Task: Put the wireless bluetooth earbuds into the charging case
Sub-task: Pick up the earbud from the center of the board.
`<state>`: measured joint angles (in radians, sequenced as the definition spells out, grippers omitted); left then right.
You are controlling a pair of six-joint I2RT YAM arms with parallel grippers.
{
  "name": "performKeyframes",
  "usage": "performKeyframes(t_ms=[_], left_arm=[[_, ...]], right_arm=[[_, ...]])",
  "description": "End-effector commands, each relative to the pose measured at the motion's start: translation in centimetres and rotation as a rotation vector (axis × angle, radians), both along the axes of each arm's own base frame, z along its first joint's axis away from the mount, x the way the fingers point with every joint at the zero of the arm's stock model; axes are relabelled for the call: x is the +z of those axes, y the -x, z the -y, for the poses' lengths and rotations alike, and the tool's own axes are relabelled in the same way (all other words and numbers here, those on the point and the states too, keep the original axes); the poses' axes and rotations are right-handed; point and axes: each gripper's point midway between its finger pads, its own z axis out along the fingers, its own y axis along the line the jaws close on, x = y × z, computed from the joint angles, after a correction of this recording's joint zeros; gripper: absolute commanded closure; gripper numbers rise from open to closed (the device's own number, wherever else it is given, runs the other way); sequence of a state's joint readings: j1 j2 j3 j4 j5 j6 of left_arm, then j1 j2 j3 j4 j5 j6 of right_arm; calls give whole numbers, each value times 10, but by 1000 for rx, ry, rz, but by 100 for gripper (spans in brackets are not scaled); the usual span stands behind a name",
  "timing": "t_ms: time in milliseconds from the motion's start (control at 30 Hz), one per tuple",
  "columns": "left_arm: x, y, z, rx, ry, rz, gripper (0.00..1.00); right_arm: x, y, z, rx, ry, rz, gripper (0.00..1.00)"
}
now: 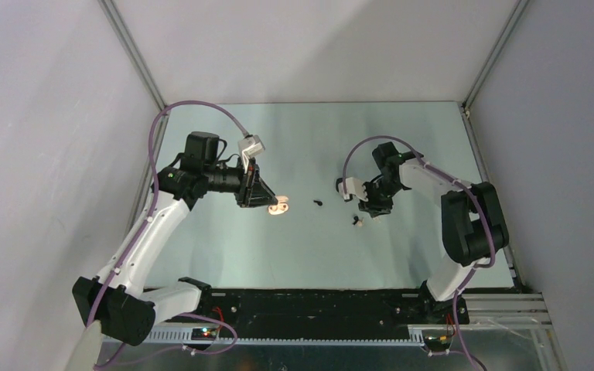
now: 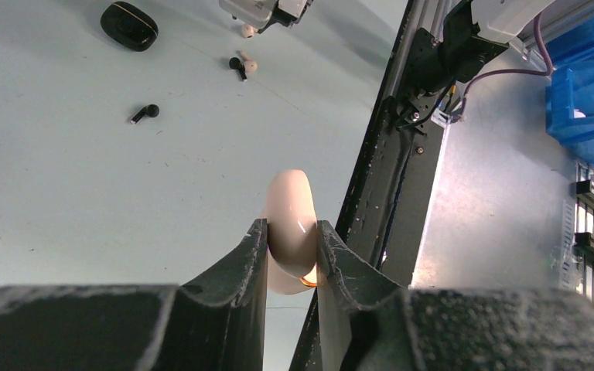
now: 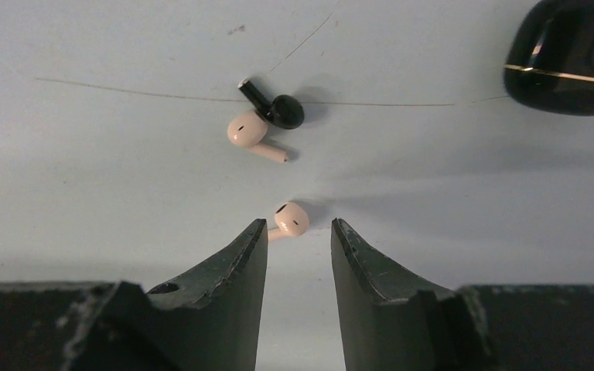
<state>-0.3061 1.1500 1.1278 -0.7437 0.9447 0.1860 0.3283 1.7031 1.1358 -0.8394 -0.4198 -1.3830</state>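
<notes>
Peach case is showing a glossy, pale tone. Black case is carrying a thin gold line. Black earbuds are reading glossy; peach earbuds are matching the pale case. Table is reading pale blue-grey; bins are showing blue.

Plain grey walls enclose a pale table.

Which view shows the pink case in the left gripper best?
Left wrist: the pink case fills the middle, clamped in the left gripper. Top external shows it only as a small pale blob at the fingertips; right wrist misses it.
</notes>
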Motion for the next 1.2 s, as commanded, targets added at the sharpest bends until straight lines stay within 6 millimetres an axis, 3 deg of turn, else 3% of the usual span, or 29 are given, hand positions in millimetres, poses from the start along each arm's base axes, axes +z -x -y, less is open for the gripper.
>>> performKeyframes(t_ms=[0,1167], left_arm=[[13,-3,-1,-1,10,68,100],[8,-7,-1,1,3,54,100]], right_arm=[[-2,5,4,56,48,-25,59],[-23,-2,9,83,122,-18,69]])
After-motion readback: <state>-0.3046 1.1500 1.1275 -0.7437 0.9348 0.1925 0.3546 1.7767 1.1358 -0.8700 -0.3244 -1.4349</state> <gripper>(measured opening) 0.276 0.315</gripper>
